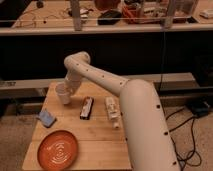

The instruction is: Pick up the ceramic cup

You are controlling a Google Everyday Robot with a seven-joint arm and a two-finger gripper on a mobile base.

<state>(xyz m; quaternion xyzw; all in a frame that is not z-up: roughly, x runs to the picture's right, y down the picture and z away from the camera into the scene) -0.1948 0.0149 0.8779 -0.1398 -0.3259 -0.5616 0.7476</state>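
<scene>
We saw a light wooden table (95,131) with a slatted top standing on a speckled floor, and the robot's thick white arm (135,110) reached over it from the near right toward the far left corner. The arm bent at a rounded elbow at the far side and turned down to the gripper (66,91), which sat at the far left part of the table. The small plain white ceramic cup (62,94), handleless and tapering toward its base, was right at the gripper, touching or overlapped by it; whether it stood on the wood or hung just above it we could not tell.

To the right of the cup lay a flat dark rectangular bar (86,108) with pale markings along its length, pointing roughly near to far. Just right of that lay a white bottle-shaped tube (112,111) on its side, partly against the arm's edge as we saw it. Near the left edge of the table sat a small blue-grey sponge-like block (46,118), well apart from the cup. At the near left corner rested a round orange plate (59,149) with pale concentric swirls, far larger than the cup.

Beyond the table ran a dark shelf front, and above it a long bench (105,27) cluttered with cables and boxes. Black cables (192,145) trailed over the floor at the right.
</scene>
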